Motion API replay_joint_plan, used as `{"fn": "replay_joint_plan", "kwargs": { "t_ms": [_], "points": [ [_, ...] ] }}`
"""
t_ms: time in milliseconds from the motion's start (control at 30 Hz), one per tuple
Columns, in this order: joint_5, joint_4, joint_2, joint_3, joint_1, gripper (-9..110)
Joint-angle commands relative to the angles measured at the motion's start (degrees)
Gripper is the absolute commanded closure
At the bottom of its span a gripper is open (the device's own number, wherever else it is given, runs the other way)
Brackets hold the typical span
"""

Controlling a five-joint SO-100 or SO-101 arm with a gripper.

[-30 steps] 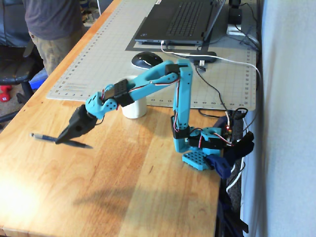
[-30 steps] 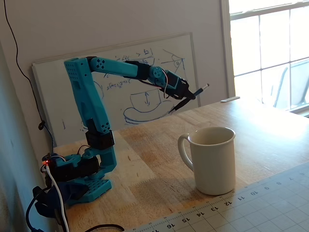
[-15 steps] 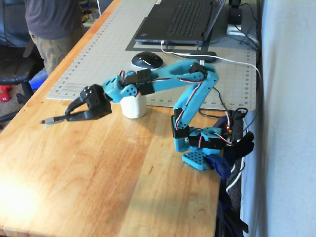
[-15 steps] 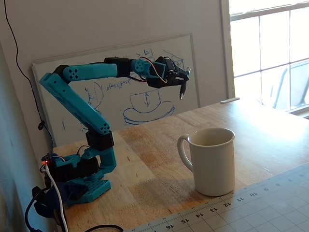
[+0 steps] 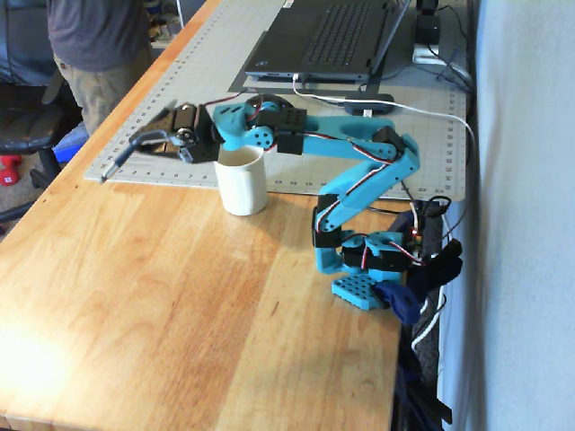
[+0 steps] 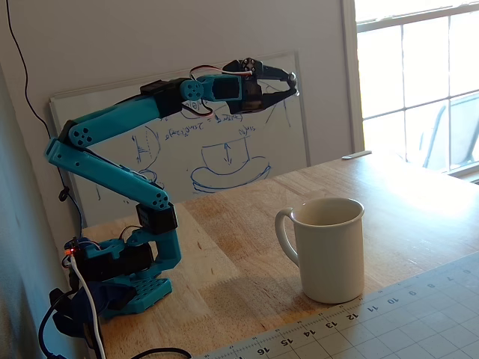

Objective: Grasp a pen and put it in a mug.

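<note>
Since half a second ago I see the arm has lifted and swung toward the mug [image 6: 329, 247], carrying the pen [image 5: 123, 157] higher. Nearest in a fixed view, the mug stands upright on the desk [image 6: 419, 194], beside the cutting mat [image 6: 404, 321]. Behind and above the mug, the jaws [image 6: 288, 84] are clamped on the pen. Farther behind the mug leans a whiteboard [image 6: 187, 142].
</note>
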Motion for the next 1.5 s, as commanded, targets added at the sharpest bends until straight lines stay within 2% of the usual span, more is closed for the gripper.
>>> {"fn": "replay_joint_plan", "kwargs": {
  "t_ms": [0,767,1000,1467],
  "points": [
    [-11.34,-1.41,5.89,-1.05,4.66,100],
    [-68.03,-1.32,11.34,-0.26,26.54,100],
    [-70.31,-1.41,13.89,7.82,33.93,100],
    [-70.75,-1.41,26.81,25.14,40.43,100]
  ]
}}
